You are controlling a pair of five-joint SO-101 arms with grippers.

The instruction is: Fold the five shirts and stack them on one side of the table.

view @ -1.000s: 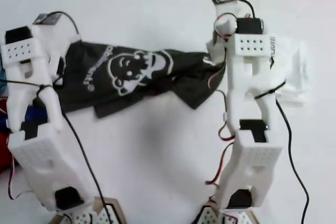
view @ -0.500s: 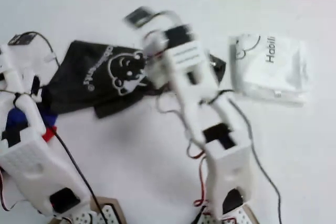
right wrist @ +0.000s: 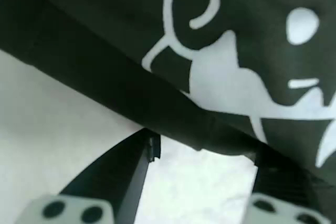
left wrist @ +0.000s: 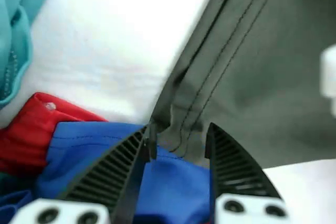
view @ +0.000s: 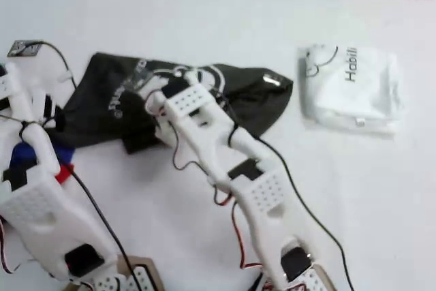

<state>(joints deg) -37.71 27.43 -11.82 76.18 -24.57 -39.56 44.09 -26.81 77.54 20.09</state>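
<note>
A white worktop (view: 204,18) is seen, with several shirts laid on it. A black shirt (view: 255,97) with a white print is spread, rumpled, across the far left and middle. A folded white shirt (view: 351,90) is placed at the far right, apart from the black one. At the left edge a blue shirt (left wrist: 173,182) and a red shirt (left wrist: 31,140) are bunched together, the blue one touched by the black shirt's hem. A teal shirt (left wrist: 16,35) is heaped near them.

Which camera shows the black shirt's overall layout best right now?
The high view: the black shirt lies spread on the table, partly under the right arm. The left wrist view shows its stitched hem by the left gripper; the right wrist view shows its print by the right gripper.
</note>
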